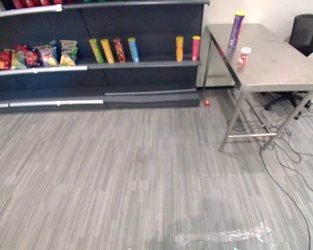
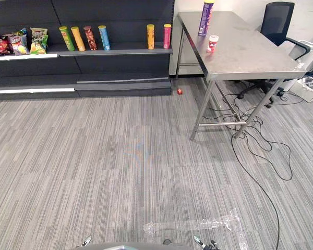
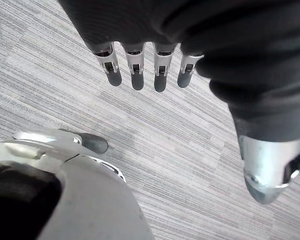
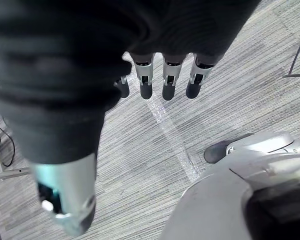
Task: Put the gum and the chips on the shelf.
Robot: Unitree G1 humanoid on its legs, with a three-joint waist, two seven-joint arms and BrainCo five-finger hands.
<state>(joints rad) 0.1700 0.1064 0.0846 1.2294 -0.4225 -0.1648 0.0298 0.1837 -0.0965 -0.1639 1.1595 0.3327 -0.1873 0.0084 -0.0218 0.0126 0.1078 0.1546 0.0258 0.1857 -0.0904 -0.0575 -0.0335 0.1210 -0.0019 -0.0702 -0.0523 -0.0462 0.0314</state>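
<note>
Nearest me, left hand point(image 3: 136, 75) and right hand point(image 4: 168, 82) hang straight-fingered and empty above the carpet point(image 1: 120, 172), while I see gum point(image 1: 244, 54) and chips can point(image 1: 236, 31) standing on the table point(image 1: 281, 65) at one o'clock, shelf point(image 1: 146, 64) at eleven.

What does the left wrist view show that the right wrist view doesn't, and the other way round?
Left wrist view: the left hand, fingers straight, above bare carpet. Right wrist view: the right hand, fingers straight as well, above a clear plastic strip lying on it. Shared: the grey striped carpet, and each hand holds nothing.
</note>
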